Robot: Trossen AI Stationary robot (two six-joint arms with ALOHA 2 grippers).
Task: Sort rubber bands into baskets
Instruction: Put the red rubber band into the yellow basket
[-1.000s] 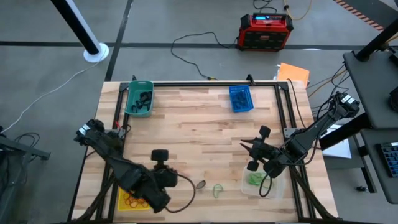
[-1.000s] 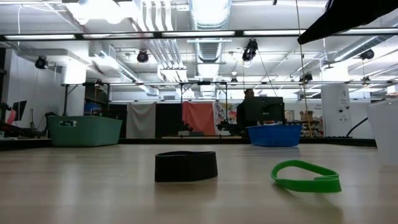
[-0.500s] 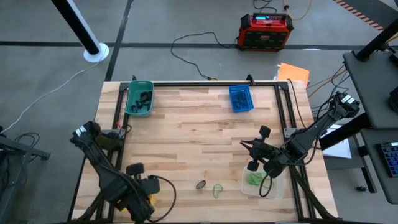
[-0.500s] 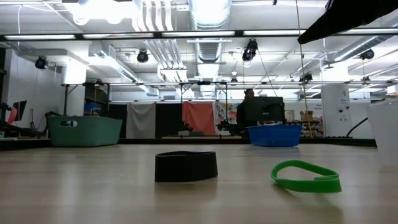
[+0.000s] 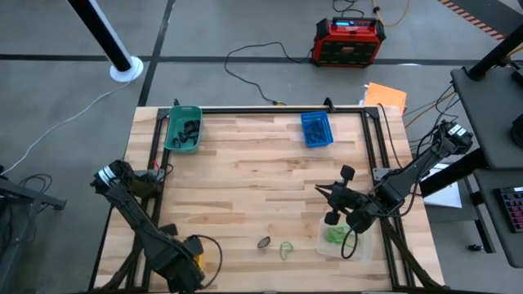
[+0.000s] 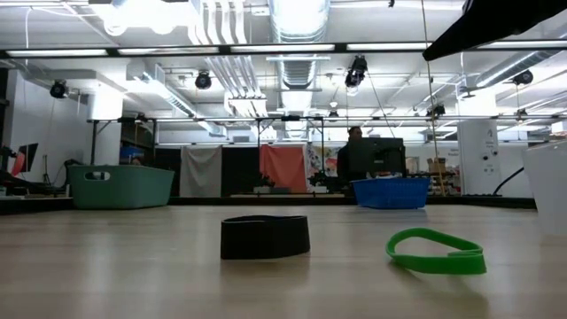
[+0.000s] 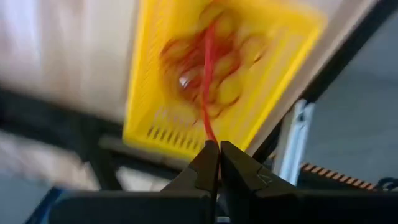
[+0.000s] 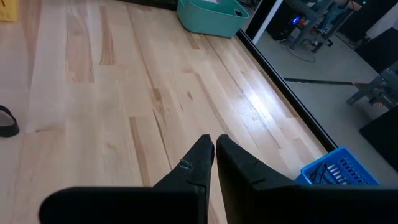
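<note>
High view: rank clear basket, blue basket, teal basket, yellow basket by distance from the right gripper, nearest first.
From the right gripper, fingers shut and empty, right of table centre:
1. Clear basket, just beside it at the near right edge.
2. Blue basket, far edge, right of centre.
3. Yellow basket and teal basket: too close to call; yellow near left corner, teal far left corner.

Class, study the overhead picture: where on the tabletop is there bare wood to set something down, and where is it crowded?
Bare wood lies between the teal basket and the blue basket, and across the table's middle. The near edge is crowded: yellow basket, left gripper, two loose rubber bands, clear basket, right gripper.
</note>
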